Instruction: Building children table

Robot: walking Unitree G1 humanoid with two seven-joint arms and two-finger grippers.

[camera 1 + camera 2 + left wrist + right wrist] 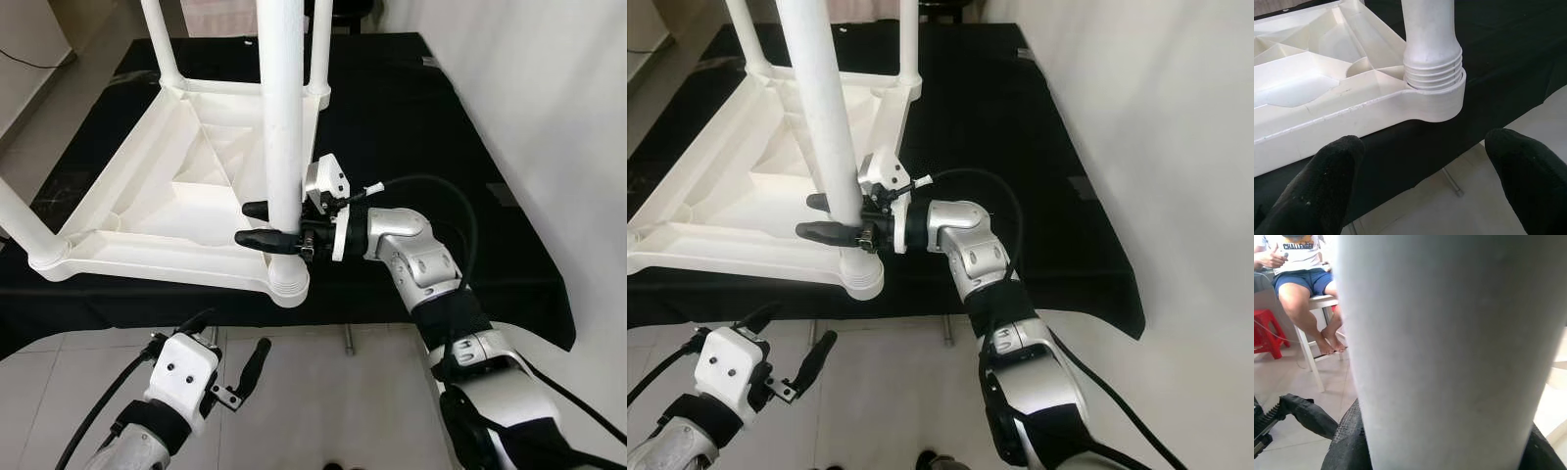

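A white plastic children's table (147,215) lies upside down on a black cloth (411,117). Its legs point up: two at the far corners (160,39) (319,44) and one at the left corner (20,220). The near leg (282,117) stands in the near corner socket (1435,98), threads showing at its base (1432,73). My right gripper (266,224) is shut around this leg a little above the socket; the leg (1449,347) looms close in the right wrist view. My left gripper (227,341) hangs open below the table's edge, over the floor, pointed at that socket.
The cloth's front edge drops to a tiled floor (323,392). A white wall (549,98) runs along the right side. In the right wrist view a person (1303,279) sits on a white chair beside a red stool (1268,333).
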